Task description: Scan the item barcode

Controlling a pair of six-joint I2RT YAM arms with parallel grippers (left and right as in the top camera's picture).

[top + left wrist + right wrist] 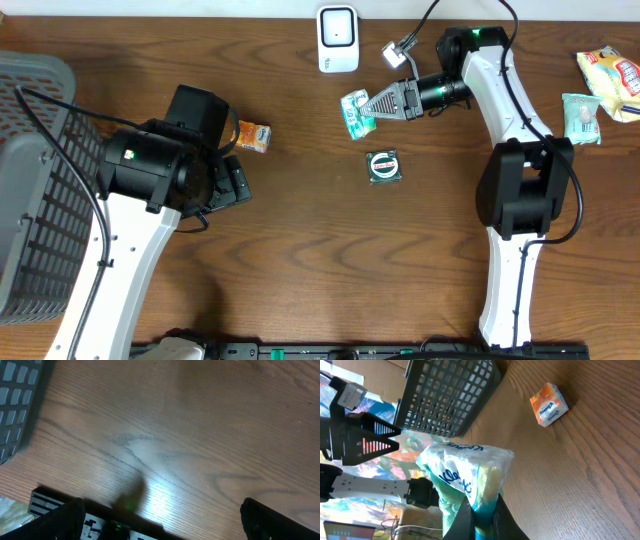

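My right gripper [372, 106] is shut on one end of a green and white tissue packet [356, 113], held above the table just below and to the right of the white barcode scanner [338, 38]. In the right wrist view the packet [465, 475] stands up out of the pinched fingers [470, 520]. No barcode shows on the packet in either view. My left gripper [226, 184] hangs open over bare wood at the left, with nothing between its fingers [60, 520].
A square dark green item [384, 166] lies mid-table. An orange packet [253, 136] lies next to the left arm. A grey basket [30, 180] fills the left edge. Two more packets [612, 72] [582, 116] lie at the far right.
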